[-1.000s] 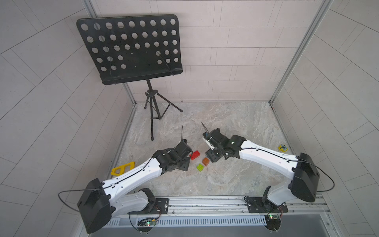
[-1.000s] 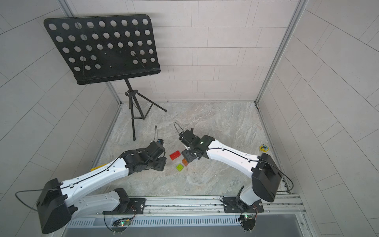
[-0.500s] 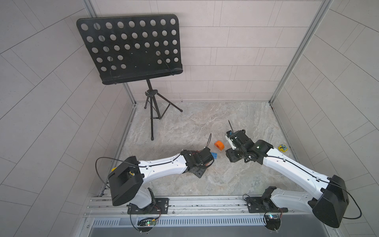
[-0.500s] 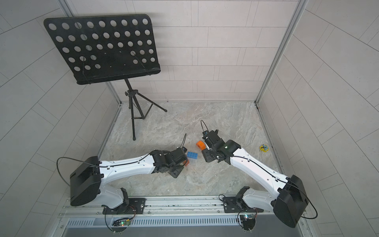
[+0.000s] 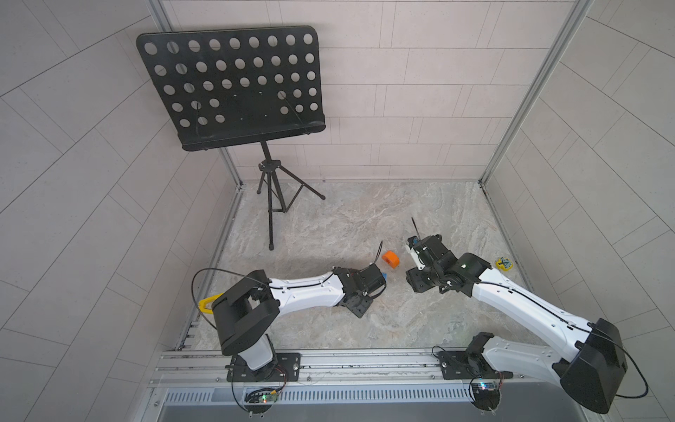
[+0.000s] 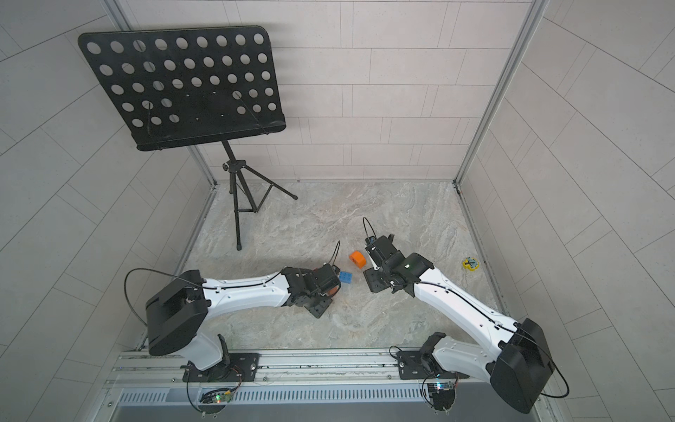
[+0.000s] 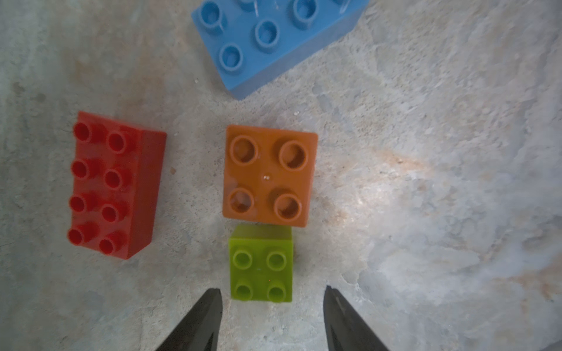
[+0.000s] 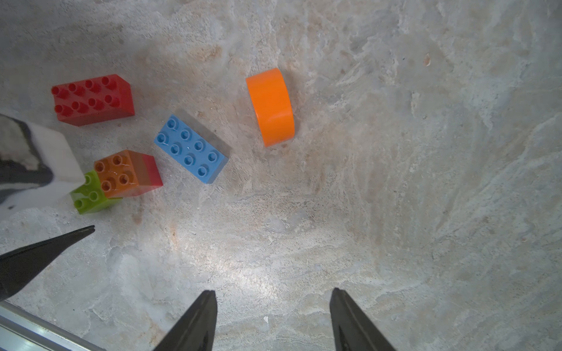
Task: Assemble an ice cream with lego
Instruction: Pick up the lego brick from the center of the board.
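Left claw (image 7: 271, 288): jaws partly open, empty, poised just short of the lime green brick (image 7: 261, 264), probably to take it for the stem. Right claw (image 8: 272, 290): partly open, empty, over bare table (image 8: 395, 182). Remaining lego loose mid-table: brown-orange square (image 7: 267, 176) atop red square (image 8: 152, 170), red oblong (image 7: 112, 185), blue oblong (image 7: 273, 39), orange half-round (image 8: 270, 106).

A robot lab's test cell. Pale tiled walls (image 5: 401, 109) and aluminium posts (image 5: 531, 91) box in a stone-patterned counter (image 5: 365, 219). The left arm (image 5: 310, 292) and right arm (image 5: 522, 307) are bolted to a metal rail (image 5: 365, 360) along its front, with bare circuit boards (image 5: 264, 396) below. A music stand (image 5: 233, 87) stands at the back, and lego (image 8: 190, 149) lies loose on the counter.
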Motion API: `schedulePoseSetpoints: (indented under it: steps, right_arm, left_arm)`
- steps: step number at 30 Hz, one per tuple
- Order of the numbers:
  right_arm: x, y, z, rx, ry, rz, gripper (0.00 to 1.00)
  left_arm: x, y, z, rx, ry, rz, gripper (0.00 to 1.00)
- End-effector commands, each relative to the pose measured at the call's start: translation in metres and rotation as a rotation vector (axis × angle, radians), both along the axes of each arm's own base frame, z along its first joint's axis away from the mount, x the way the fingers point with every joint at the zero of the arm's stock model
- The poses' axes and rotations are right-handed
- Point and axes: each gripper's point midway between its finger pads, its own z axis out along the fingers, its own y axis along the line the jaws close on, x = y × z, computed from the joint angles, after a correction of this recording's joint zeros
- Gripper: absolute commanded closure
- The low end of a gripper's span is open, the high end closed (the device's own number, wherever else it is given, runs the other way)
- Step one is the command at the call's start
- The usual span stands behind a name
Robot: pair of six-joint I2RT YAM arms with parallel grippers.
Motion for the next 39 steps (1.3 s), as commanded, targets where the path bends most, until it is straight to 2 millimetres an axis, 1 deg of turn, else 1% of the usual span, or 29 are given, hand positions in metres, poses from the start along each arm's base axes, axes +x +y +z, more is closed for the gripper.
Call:
schedulePoseSetpoints:
  steps: [1, 12, 21, 24, 28, 36, 39]
  right_arm:
    - [-0.003, -0.005, 0.001, 0.000, -0.001, -0.008, 0.37]
    - [-0.004, -0.006, -0.003, -0.001, 0.005, -0.008, 0.40]
    - [-0.004, -0.005, -0.004, 0.000, 0.011, -0.009, 0.44]
    - [-0.005, -0.006, -0.004, -0.001, 0.013, -0.009, 0.46]
    - [-0.005, -0.006, -0.005, -0.003, 0.014, -0.010, 0.48]
    - [-0.006, -0.006, -0.005, -0.002, 0.019, -0.008, 0.50]
    - [-0.006, -0.006, -0.006, -0.002, 0.022, -0.007, 0.52]
  left_arm:
    - [0.004, -0.006, 0.002, 0.002, -0.012, -0.014, 0.40]
    - [0.009, -0.006, -0.003, 0.018, -0.023, -0.007, 0.40]
    - [0.012, -0.005, -0.006, 0.029, -0.025, 0.000, 0.43]
    - [0.013, -0.004, -0.006, 0.028, -0.027, 0.000, 0.48]
    - [0.013, -0.004, -0.008, 0.030, -0.021, 0.000, 0.60]
    - [0.011, -0.001, -0.014, 0.044, -0.005, 0.000, 0.65]
    - [0.011, -0.001, -0.013, 0.044, -0.004, 0.001, 0.68]
